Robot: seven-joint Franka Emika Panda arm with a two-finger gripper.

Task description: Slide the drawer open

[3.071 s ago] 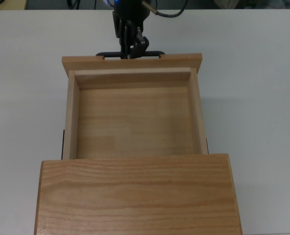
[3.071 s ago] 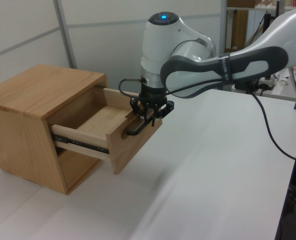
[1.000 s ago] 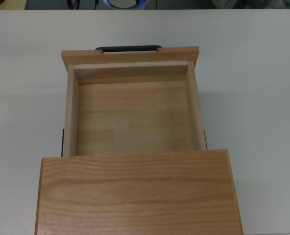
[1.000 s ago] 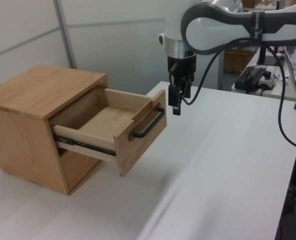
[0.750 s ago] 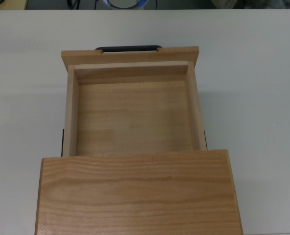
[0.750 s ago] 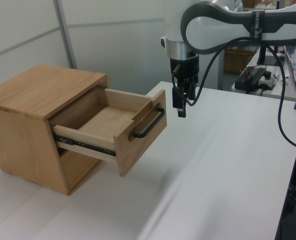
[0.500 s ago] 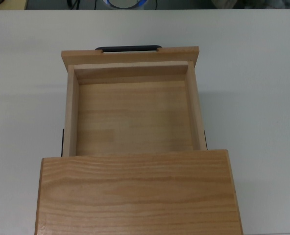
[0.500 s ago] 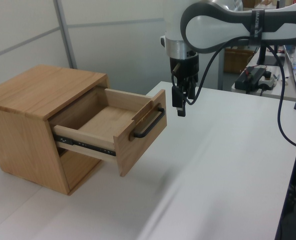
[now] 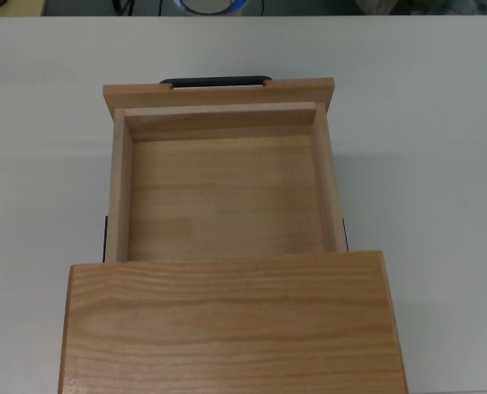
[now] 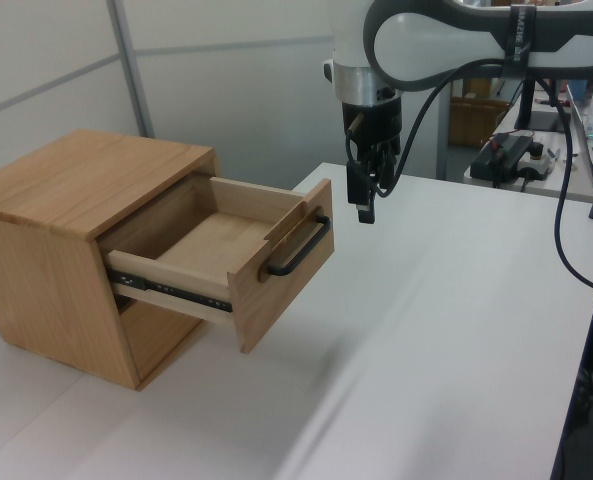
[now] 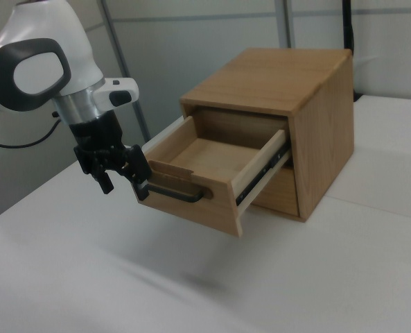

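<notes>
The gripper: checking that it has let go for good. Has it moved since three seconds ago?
Yes. In the left view the gripper has risen up and right, clear of the light wooden drawer's black bar handle.

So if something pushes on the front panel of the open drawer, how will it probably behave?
The drawer would probably slide straight back into the cabinet, since it hangs on metal side rails. It looks like rigid wood, so it should not bend. The boxy cabinet sits flat on the table, so it is unlikely to tip, though it might shift a little.
</notes>
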